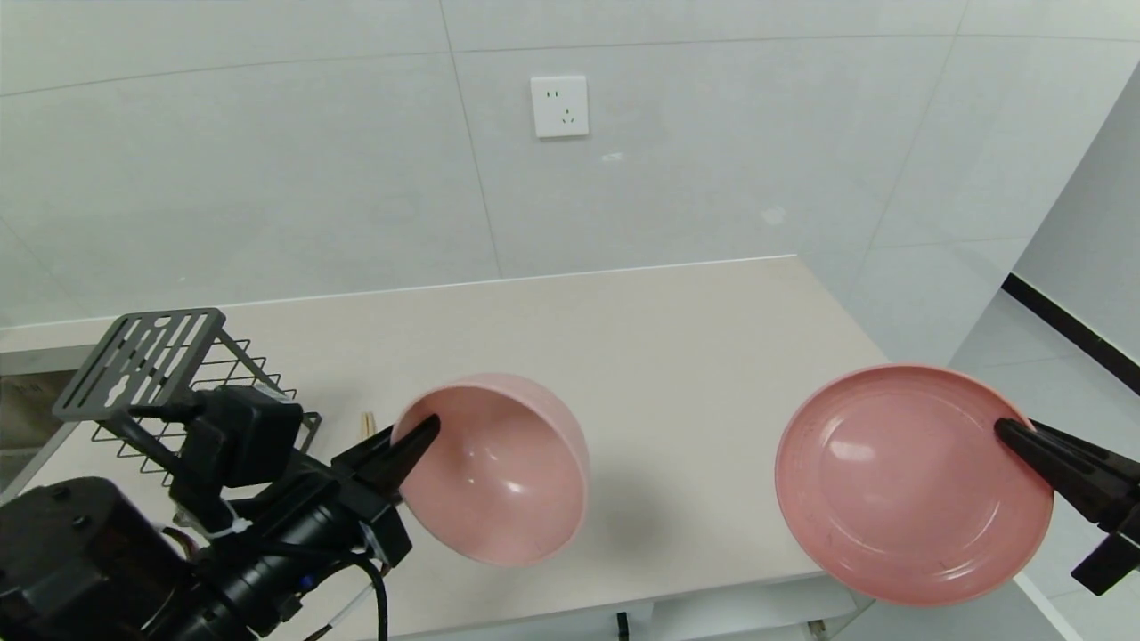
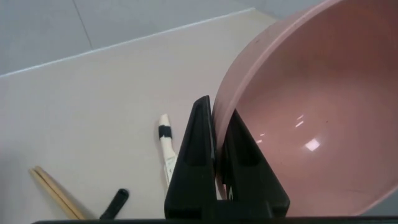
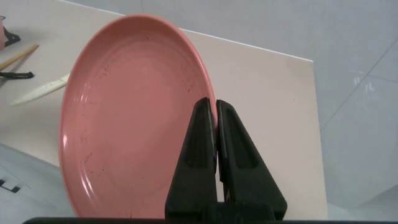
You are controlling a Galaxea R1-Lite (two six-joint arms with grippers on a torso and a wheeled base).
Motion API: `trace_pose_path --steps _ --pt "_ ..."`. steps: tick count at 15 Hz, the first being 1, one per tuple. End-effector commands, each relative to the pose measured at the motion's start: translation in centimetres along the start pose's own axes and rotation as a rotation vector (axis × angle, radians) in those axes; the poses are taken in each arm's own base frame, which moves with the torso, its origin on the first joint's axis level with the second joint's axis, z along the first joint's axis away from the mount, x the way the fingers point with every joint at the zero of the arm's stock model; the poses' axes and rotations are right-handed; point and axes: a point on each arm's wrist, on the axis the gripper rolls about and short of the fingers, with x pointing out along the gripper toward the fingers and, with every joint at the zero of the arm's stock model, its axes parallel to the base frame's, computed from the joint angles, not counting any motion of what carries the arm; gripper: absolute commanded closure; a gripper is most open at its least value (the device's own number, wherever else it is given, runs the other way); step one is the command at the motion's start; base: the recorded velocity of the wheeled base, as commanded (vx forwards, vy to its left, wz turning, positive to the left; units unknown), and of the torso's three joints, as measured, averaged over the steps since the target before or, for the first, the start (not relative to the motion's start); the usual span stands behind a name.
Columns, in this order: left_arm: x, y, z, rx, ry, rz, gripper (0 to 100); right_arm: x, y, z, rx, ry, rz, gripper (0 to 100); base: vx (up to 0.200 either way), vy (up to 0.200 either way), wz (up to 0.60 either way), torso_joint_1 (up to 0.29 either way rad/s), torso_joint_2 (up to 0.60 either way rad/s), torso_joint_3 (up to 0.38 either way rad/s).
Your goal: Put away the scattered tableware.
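A pink bowl [image 1: 508, 472] hangs tilted above the beige table [image 1: 677, 356], its rim pinched by my left gripper [image 1: 426, 427], which is shut on it. The left wrist view shows the bowl [image 2: 311, 112] clamped at its rim by that gripper [image 2: 217, 109]. Off the table's right front corner a pink plate [image 1: 899, 481] is held up on edge, with my right gripper [image 1: 1005, 429] shut on its rim. In the right wrist view the plate [image 3: 124, 124] sits in that gripper [image 3: 216, 106].
A black wire rack [image 1: 151, 365] stands at the table's left end. On the table under the bowl lie wooden chopsticks [image 2: 56, 191], a white utensil [image 2: 166, 149] and a black handle [image 2: 115, 202]. A wall socket [image 1: 559, 106] is behind.
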Motion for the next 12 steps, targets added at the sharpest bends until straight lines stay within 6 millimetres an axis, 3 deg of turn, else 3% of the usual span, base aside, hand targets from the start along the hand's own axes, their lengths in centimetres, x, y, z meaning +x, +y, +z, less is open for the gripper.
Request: trace_pose_path --steps 1,4,11,12 --pt "0.2 -1.6 -0.8 0.008 0.036 -0.078 100 0.1 0.0 -0.2 -0.001 0.01 0.004 100 0.0 0.0 0.0 0.0 0.0 0.0" --pt "0.0 -2.5 -1.0 0.037 0.048 -0.125 100 0.0 0.1 -0.2 -0.002 0.002 0.004 100 -0.133 0.0 0.0 0.002 0.0 0.0" --pt "-0.8 -2.4 0.0 0.058 -0.001 -0.125 100 0.0 0.1 -0.2 -0.002 0.002 0.004 100 -0.2 0.0 0.0 0.006 0.0 0.002" --pt "-0.8 -2.4 0.1 0.057 -0.006 -0.125 100 0.0 0.1 -0.2 -0.002 0.004 0.005 100 0.0 0.0 0.0 0.0 0.0 0.0"
